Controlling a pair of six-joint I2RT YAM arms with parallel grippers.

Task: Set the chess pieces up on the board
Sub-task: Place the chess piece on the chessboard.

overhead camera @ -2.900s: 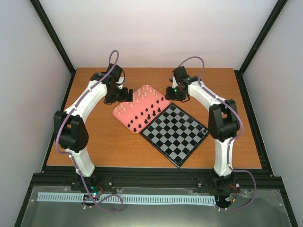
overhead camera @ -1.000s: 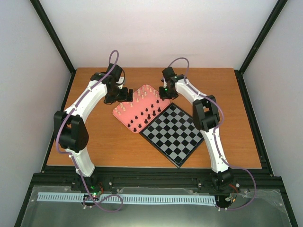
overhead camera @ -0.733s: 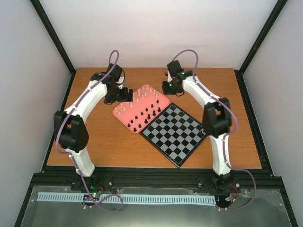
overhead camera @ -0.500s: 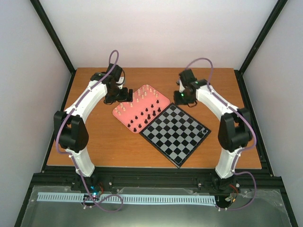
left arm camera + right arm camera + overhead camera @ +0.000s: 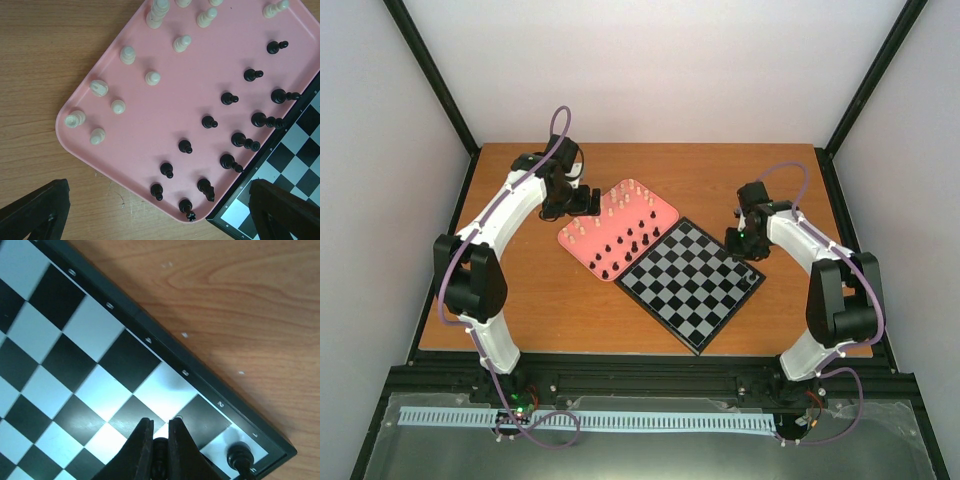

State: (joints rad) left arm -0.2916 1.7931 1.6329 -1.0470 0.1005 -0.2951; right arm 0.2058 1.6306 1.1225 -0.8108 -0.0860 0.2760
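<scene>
Bright even light, soft shadows, mostly sharp

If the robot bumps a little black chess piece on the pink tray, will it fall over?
Probably: each small black chess piece stands tall on a narrow base on the smooth pink tray. It looks tiny, so likely light. Round-bodied, it might roll once down.

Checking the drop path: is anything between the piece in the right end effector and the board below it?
Nothing visible is. The right end effector holds a black piece over bare squares of the board; the placed piece stands aside at the corner.
</scene>
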